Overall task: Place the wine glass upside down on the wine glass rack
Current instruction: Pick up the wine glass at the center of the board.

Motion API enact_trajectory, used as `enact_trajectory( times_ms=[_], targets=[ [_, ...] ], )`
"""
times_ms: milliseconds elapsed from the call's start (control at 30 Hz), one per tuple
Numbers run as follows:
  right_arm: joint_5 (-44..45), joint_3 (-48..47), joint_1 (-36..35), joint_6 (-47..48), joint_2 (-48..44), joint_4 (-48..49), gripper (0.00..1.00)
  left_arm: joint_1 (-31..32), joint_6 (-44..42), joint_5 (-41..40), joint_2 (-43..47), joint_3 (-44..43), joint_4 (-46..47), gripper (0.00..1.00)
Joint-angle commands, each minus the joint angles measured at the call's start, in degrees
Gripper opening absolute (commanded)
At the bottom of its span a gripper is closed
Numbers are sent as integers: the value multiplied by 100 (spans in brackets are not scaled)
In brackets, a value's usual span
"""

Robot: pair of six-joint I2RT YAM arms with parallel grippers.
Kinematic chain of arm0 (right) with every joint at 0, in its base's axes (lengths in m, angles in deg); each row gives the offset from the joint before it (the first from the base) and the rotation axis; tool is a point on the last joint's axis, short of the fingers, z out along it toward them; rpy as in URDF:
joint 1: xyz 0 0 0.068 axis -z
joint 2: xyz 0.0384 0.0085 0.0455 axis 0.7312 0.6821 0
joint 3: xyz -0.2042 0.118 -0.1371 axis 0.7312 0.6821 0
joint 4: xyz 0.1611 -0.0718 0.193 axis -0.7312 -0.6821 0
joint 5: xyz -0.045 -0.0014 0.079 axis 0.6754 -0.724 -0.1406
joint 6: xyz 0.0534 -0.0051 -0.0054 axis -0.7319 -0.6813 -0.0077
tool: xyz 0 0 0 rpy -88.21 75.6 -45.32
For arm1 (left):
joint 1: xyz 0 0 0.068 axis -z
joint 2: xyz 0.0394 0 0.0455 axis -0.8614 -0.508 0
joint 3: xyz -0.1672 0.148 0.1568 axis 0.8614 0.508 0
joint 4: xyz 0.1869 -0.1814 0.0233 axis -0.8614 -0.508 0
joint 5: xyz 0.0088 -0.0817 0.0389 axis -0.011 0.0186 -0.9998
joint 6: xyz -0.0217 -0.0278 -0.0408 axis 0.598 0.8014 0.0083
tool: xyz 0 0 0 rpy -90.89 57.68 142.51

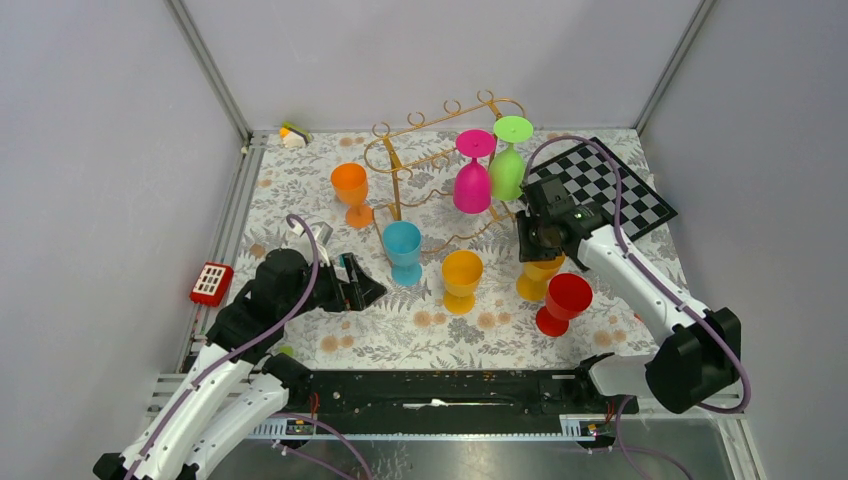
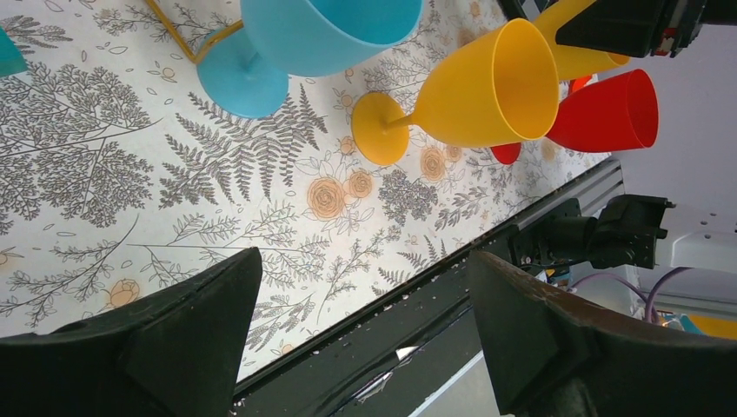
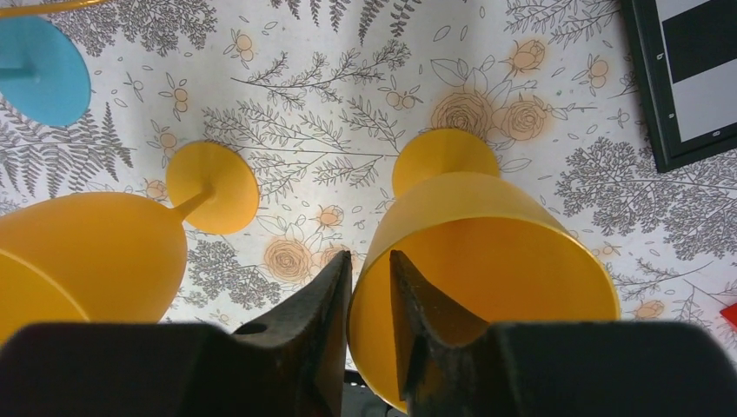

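Note:
A yellow wine glass (image 3: 487,234) stands upright on the flowered cloth; in the top view this wine glass (image 1: 538,278) shows under the right wrist. My right gripper (image 3: 371,259) (image 1: 543,246) straddles its rim, one finger outside against the wall and the other inside with a narrow gap, so the jaws are still slightly open. The gold wire wine glass rack (image 1: 420,150) stands at the back, with a pink glass (image 1: 473,178) and a green glass (image 1: 509,160) hanging upside down on it. My left gripper (image 1: 365,291) (image 2: 365,261) hovers wide open and empty.
Upright glasses stand around: orange (image 1: 350,192), blue (image 1: 403,250), a second yellow (image 1: 462,278), red (image 1: 564,302). A checkerboard (image 1: 612,185) lies at the back right. A red block (image 1: 211,283) sits off the cloth's left edge.

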Motion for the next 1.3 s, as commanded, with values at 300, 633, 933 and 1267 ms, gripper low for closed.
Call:
enact_trajectory(
  times_ms=[300,633,933,1267],
  targets=[
    [296,-286,-86,14,-471,-200,0,23,-318,-542,155,-470,-404,95],
    [608,-1053,-80,32,-1015,-867,0,23,-531,-794,275,-814,-725,96],
    [765,-1761,-78,16,-1653,-1818,0,23,-525,-911,246,-1032,-796,97],
    [565,-2219,-83,-354,-2527,-2550,0,23,195,-686,370,-945,-522,98]
  ],
)
